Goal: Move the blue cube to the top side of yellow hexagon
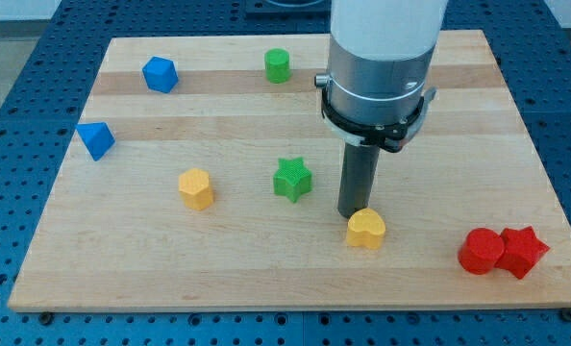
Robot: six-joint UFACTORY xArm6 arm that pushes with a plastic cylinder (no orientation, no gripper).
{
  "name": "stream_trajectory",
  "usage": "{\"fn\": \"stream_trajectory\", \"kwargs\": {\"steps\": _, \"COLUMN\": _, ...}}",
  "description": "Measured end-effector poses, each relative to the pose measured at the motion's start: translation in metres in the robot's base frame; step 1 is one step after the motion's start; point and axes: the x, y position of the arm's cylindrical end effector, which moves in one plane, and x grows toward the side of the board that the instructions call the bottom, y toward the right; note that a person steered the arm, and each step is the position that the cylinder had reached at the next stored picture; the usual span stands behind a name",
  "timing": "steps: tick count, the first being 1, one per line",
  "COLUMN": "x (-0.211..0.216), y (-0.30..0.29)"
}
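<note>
Right now my tip (352,213) sits low on the table (266,279), a bit toward the view's right. There is no hand on this arm, only a dark rod, so nothing can open, close or grip. My tip is just above a yellow heart (366,230), and it looks like it touches it, but I cannot be sure from this angle. A green star (292,179) is near, toward the view's left.

Further to the left is the yellow hexagon (196,187). The spot above it is bare wood.

Two blue blocks sit far off by the left side. One, up near the view's top left, looks like the blue cube (160,74). The other blue block (96,140) sits lower, close to the left edge, and its shape is hard to make out. Both are well apart from my tip and from the yellow hexagon.

A green cylinder (278,65) stands near the top. A red cylinder (482,252) and a red star (523,251) touch each other at the bottom right.

So I think the job has not really begun. The blue cube has yet to be reached. My tip must get behind it and push it down and to the right, until it stops just above the yellow hexagon.
</note>
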Motion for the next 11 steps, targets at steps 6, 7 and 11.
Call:
{"fn": "stream_trajectory", "kwargs": {"steps": 6, "x": 0.028, "y": 0.006}}
{"fn": "stream_trajectory", "kwargs": {"steps": 7, "x": 0.034, "y": 0.012}}
{"fn": "stream_trajectory", "kwargs": {"steps": 11, "x": 0.066, "y": -0.001}}
